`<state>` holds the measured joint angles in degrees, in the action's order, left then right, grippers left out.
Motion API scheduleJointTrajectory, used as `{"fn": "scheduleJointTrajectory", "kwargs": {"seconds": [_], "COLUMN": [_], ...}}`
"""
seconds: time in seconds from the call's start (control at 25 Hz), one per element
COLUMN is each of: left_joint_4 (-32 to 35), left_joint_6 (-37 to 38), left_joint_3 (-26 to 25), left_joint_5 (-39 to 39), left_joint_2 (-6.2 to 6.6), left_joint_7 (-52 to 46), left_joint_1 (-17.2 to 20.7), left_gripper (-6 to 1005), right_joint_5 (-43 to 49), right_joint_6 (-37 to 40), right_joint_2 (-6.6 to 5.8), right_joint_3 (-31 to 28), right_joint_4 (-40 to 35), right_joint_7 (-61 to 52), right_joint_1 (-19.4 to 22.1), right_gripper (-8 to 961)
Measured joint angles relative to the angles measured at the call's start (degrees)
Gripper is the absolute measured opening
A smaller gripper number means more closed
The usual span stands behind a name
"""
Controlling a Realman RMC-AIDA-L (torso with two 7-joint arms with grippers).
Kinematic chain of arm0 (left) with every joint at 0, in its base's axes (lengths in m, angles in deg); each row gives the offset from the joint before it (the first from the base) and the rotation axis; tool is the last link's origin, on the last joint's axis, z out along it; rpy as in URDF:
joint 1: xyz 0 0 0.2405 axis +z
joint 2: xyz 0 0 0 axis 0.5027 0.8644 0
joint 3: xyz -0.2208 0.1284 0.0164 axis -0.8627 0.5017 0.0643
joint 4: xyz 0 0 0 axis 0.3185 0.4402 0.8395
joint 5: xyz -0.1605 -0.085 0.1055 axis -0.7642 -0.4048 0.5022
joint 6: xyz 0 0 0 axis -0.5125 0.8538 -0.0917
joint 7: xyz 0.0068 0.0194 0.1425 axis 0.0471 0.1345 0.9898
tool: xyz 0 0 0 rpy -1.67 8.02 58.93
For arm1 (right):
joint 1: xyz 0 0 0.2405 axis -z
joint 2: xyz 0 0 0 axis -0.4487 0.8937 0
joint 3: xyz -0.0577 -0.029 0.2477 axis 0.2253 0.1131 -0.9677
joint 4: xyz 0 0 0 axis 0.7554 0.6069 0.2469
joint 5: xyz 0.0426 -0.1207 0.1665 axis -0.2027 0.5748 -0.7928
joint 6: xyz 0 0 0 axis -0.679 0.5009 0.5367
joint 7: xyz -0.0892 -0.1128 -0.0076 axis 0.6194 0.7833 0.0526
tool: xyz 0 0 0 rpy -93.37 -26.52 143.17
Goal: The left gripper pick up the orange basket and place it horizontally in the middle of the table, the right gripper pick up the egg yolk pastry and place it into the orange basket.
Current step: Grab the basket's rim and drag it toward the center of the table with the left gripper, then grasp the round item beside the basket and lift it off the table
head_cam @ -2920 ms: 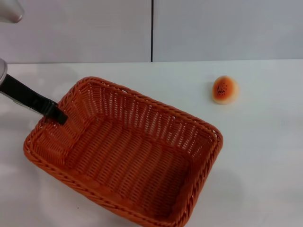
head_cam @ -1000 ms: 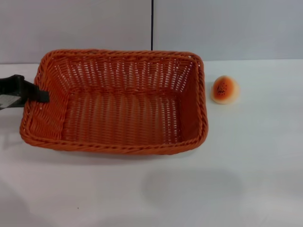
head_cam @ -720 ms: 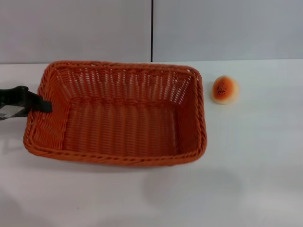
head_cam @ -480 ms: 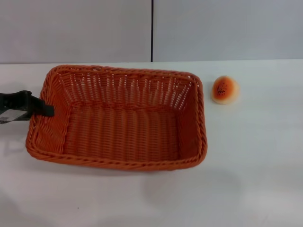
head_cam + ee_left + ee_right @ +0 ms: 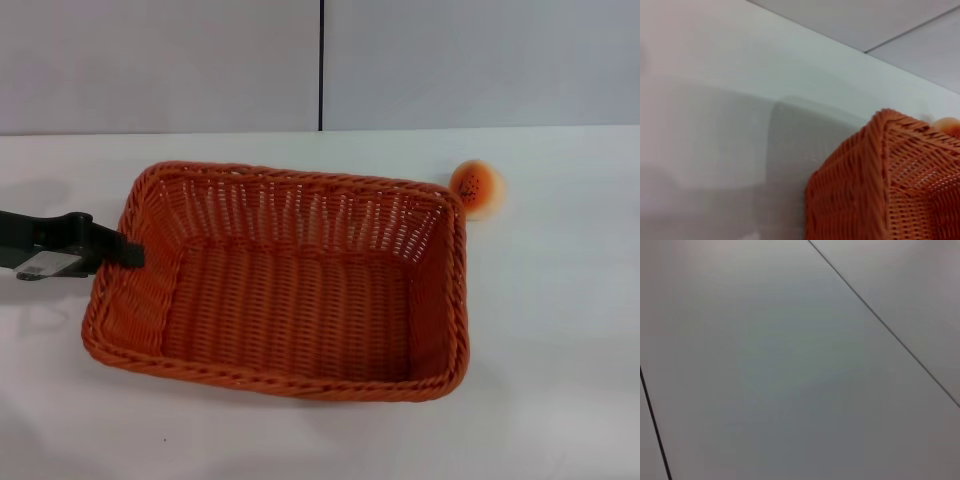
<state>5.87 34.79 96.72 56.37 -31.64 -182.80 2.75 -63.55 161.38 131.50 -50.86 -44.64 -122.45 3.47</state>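
The left gripper [image 5: 128,250] comes in from the left edge of the head view, its pincer tip clamped on the left short rim of the orange basket [image 5: 285,285]. The basket fills the centre of the frame on the table [image 5: 560,330], its long axis running nearly left to right, slightly turned. The egg yolk pastry [image 5: 476,188] sits at upper right, just beside the basket's far right corner, possibly touching it. The right gripper shows in no view, so its fingers cannot be judged; the pastry lies on its side.
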Motion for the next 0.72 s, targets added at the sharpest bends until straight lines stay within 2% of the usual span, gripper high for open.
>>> {"fn": "scheduleJointTrajectory", "kwargs": {"seconds": [0.04, 0.32, 0.48, 0.64, 0.72], "left_joint_4": [0.0, -0.1, -0.2, -0.2, -0.2], "left_joint_6": [0.0, -0.3, -0.6, -0.9, -0.9], "left_joint_3": [0.0, -0.4, -0.4, -0.7, -2.4], "left_joint_5": [0.0, 0.0, 0.4, 0.1, -0.3], "left_joint_2": [0.02, 0.72, 2.29, 4.0, 4.67], "left_joint_7": [0.2, 1.9, 2.9, 3.8, 4.8], "left_joint_1": [0.0, 0.5, 0.6, 0.6, 0.3], "left_gripper": [162, 420, 586, 665, 704], "right_joint_5": [0.0, 0.0, 0.0, 0.0, 0.3], "right_joint_6": [0.0, -0.1, -0.1, -0.1, -0.1], "right_joint_2": [0.0, -0.06, -0.08, -0.09, -0.09], "right_joint_3": [0.0, 0.1, 0.2, 0.2, 0.3], "right_joint_4": [0.0, 0.0, 0.0, -0.1, -0.5], "right_joint_7": [0.0, 0.0, -0.3, -0.3, -0.4], "right_joint_1": [0.0, 0.0, 0.0, 0.0, 0.1], "right_gripper": [784, 784, 784, 784, 784]}}
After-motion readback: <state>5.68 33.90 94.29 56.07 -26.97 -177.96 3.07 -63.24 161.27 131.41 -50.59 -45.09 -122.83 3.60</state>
